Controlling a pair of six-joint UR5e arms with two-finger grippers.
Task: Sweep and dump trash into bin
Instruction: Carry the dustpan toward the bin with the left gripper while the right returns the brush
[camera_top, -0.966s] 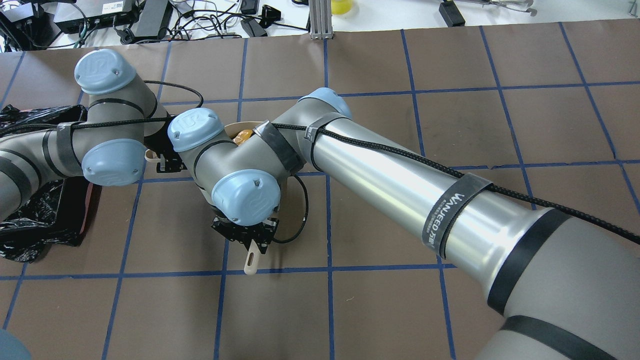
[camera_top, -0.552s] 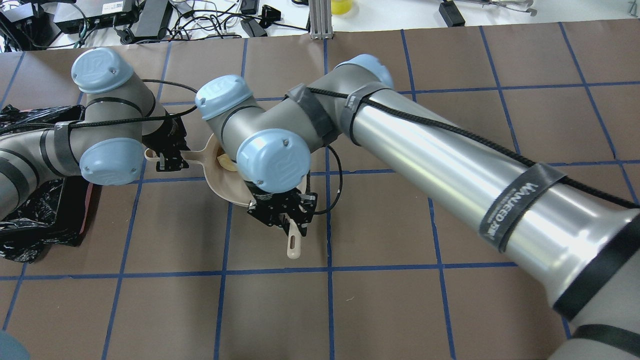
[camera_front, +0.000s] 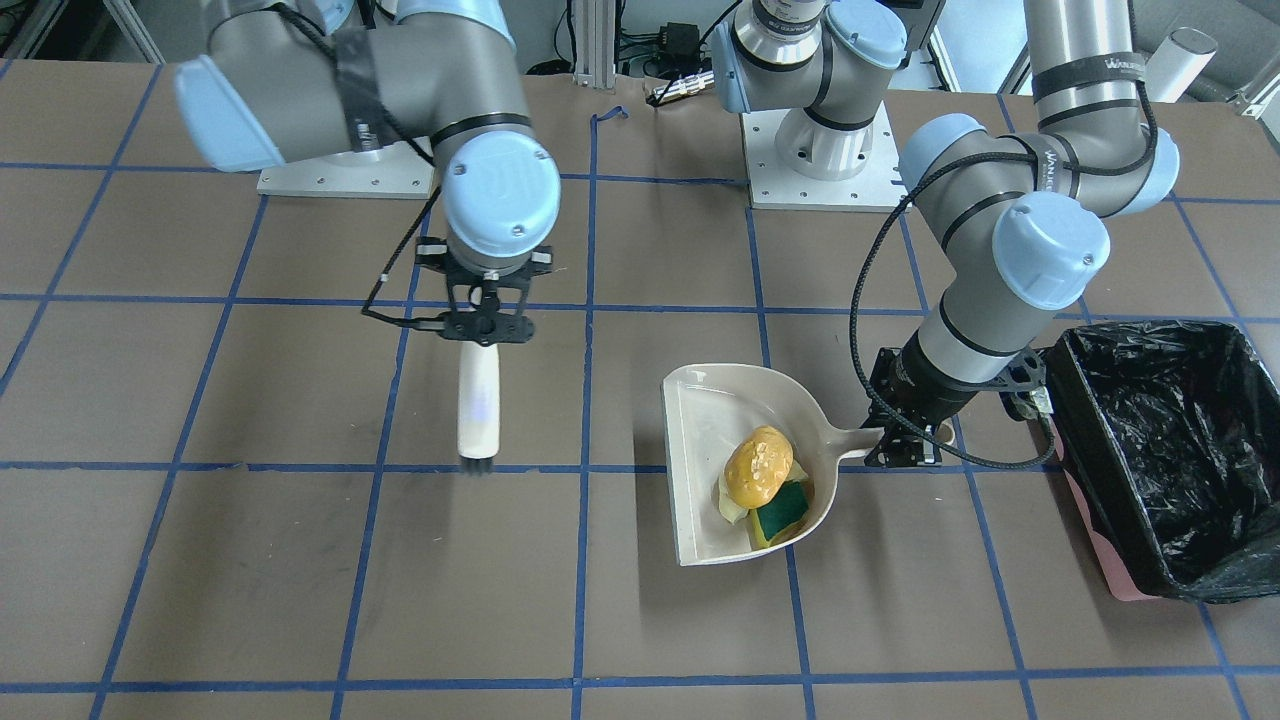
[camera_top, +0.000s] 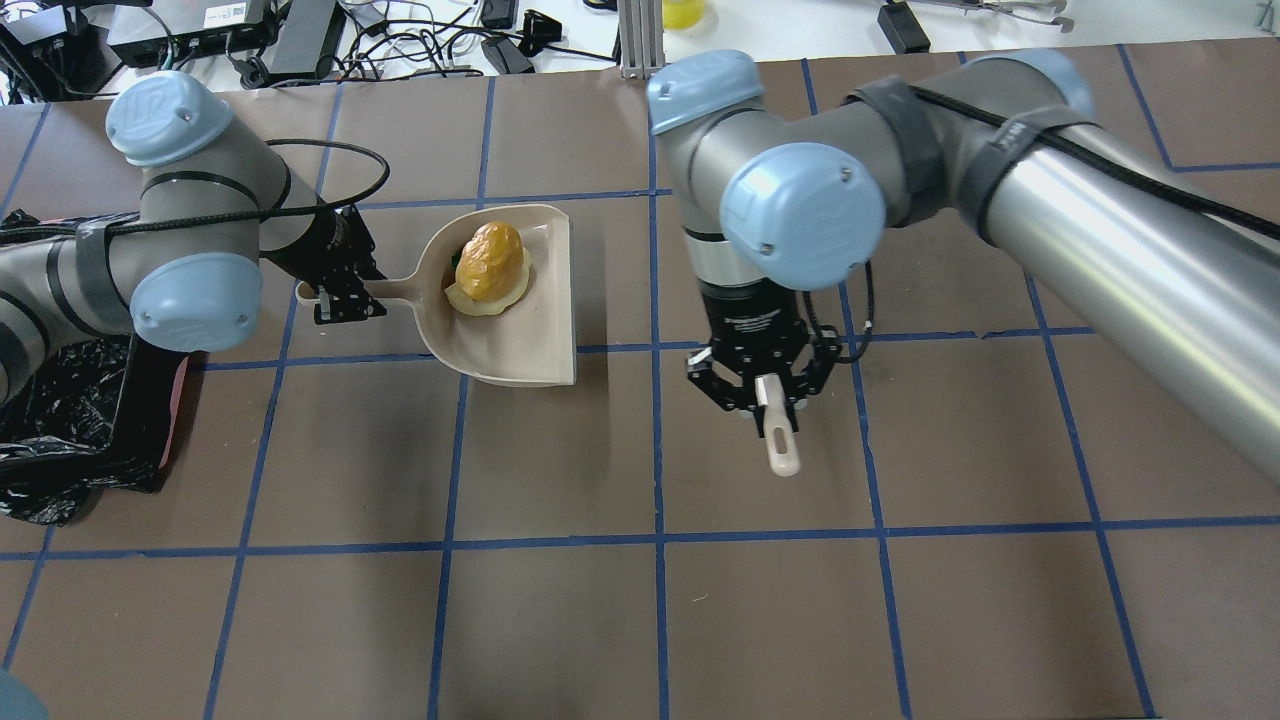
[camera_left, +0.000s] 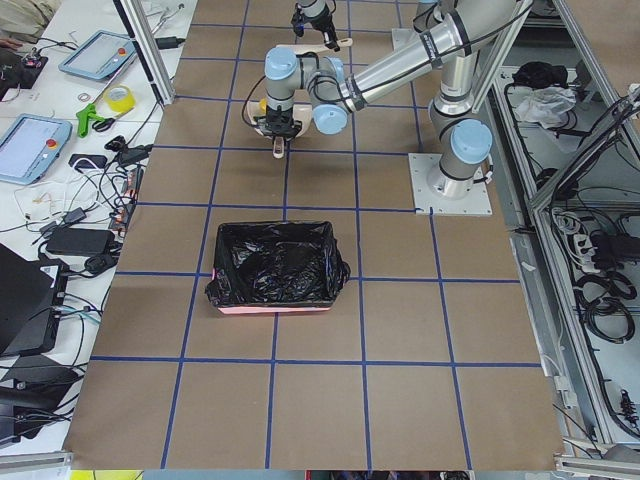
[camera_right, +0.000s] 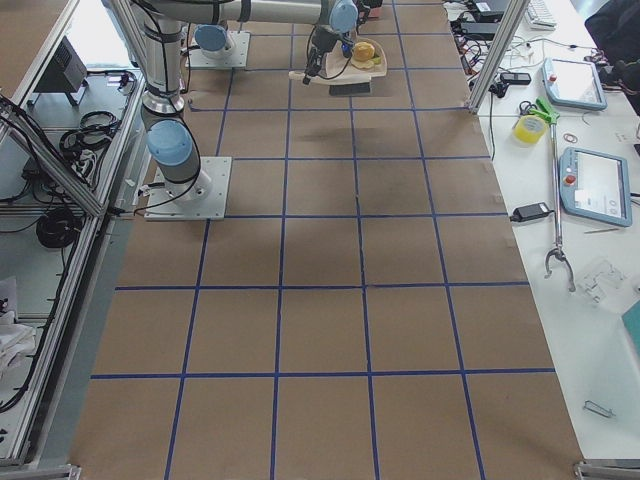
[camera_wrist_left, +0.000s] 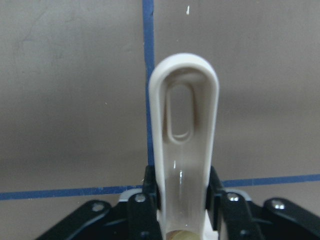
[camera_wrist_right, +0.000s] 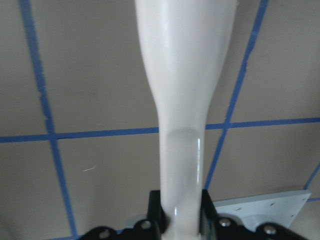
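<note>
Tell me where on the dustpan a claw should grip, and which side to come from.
Grip the narrow handle, coming down from above at the end away from the open lip. It is the only slim part; the scoop of the dustpan is wide and holds the trash. The left claw is shut on it there.

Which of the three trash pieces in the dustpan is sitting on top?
The glossy orange-yellow lumpy piece. It rests over the pale yellow piece and the green-and-yellow sponge chunk, which only peek out beneath it.
</note>
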